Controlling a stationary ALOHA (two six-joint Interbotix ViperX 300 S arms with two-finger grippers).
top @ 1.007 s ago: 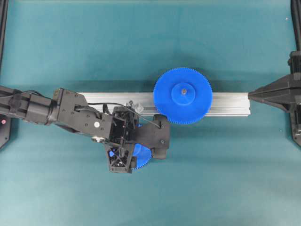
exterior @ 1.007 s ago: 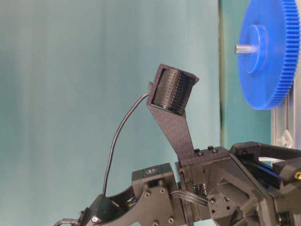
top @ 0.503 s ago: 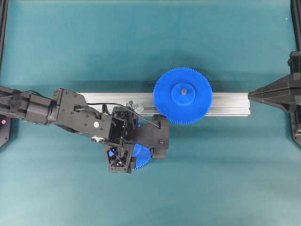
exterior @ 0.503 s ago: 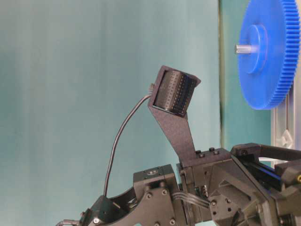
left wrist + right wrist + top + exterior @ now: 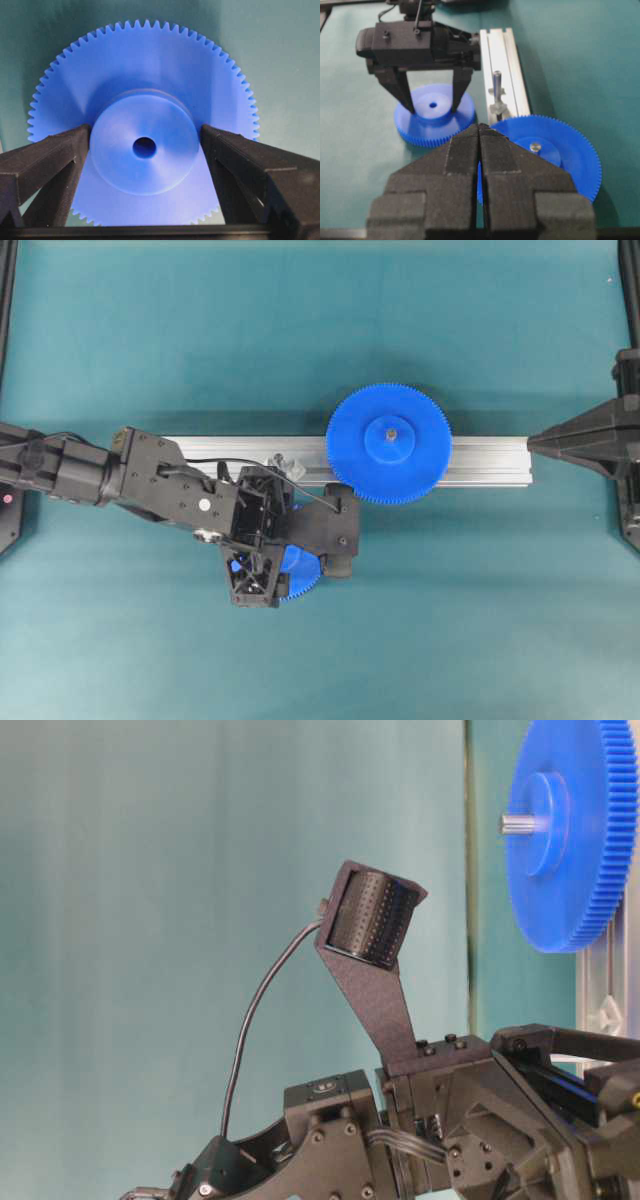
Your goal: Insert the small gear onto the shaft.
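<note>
- Overhead exterior view first: we see the teal surface (image 5: pixel 480 620) carrying a long aluminium rail (image 5: pixel 480 462), with the larger blue gear (image 5: pixel 389 444) already seated on its own pin over that rail.
- Our left gripper (image 5: pixel 432 107) hangs over the small gear (image 5: pixel 434 120), which lies flat on the surface just beside the rail, hub up.
- From the left wrist view, the small gear's raised hub (image 5: pixel 144 148) sits between the two black fingers (image 5: pixel 47 160); they stand spread wide and flank the hub closely, but we cannot tell whether they actually touch it. Nothing is lifted or pinched yet.
- Our right gripper (image 5: pixel 478 131) is parked at the far edge, its jaws pressed together on nothing.
- The shaft (image 5: pixel 496 82) stands upright on the rail, bare, between the small gear and the larger gear.
- Risks as we judge them: closing off-centre on the round hub could squeeze the small gear sideways or tip it, since smooth plastic gives little bite.
- A tilted grasp would leave the centre hole skewed, and the thin shaft would then jam or miss.
- Lowering onto the shaft, the fine teeth may clash with the larger gear's teeth instead of meshing, blocking the seat.
</note>
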